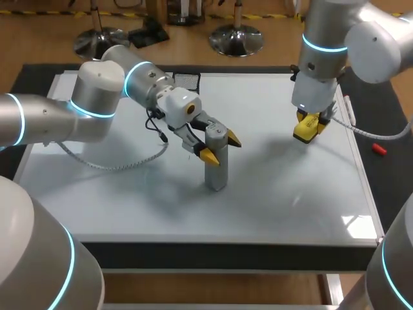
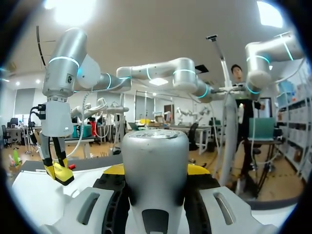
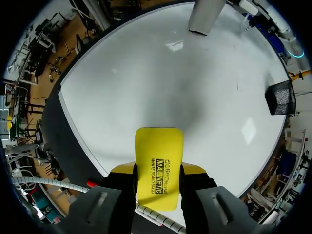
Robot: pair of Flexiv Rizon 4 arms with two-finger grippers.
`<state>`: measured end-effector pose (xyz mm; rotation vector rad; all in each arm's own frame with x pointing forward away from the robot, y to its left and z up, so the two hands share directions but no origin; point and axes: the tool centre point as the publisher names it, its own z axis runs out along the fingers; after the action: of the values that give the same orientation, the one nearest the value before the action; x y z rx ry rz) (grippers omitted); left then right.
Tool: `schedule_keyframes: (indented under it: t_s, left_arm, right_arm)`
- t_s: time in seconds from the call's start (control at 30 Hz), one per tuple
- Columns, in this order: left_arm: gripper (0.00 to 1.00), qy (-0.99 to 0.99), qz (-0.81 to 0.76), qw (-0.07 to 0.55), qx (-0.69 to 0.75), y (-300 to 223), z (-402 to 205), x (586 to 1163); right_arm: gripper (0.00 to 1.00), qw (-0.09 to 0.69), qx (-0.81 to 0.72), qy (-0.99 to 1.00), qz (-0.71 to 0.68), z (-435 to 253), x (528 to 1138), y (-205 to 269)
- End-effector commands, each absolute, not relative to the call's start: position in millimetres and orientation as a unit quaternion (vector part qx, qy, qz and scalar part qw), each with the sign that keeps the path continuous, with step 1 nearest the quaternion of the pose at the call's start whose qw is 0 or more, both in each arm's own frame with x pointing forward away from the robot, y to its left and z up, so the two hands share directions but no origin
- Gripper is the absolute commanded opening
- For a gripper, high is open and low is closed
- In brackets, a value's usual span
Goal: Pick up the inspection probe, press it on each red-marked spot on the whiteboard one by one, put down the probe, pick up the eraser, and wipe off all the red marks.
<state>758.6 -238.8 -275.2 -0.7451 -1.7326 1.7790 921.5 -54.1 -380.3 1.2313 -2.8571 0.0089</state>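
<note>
Head view, left gripper (image 1: 221, 147): centre of frame, jaws pinching the upright grey probe (image 1: 216, 174).
Head view, right gripper (image 1: 310, 124): upper right, jaws clamping the yellow eraser (image 3: 158, 156).
Head view, whiteboard (image 1: 277, 200): beneath both.

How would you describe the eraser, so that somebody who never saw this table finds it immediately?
Start from the big whiteboard covering the table and go to its right side, where the right gripper points down. The eraser is the flat yellow block with rounded corners held between its fingers. The other held thing, the inspection probe in the left gripper, is a silver upright bar.
</note>
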Motion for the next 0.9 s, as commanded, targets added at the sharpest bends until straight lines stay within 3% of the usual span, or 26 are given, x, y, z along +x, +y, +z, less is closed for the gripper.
schedule_keyframes:
  t_s: [0.03, 0.9]
  left_arm:
    - [0.00, -0.640, 0.656, 0.278, -0.287, -238, -265, 770]
    - [0.00, -0.648, 0.635, 0.282, -0.311, -164, -212, 864]
  right_arm:
    - [0.00, 0.016, 0.396, -0.918, 0.004, -380, 922, -55]
    - [0.00, 0.016, 0.396, -0.918, 0.004, -380, 922, -55]
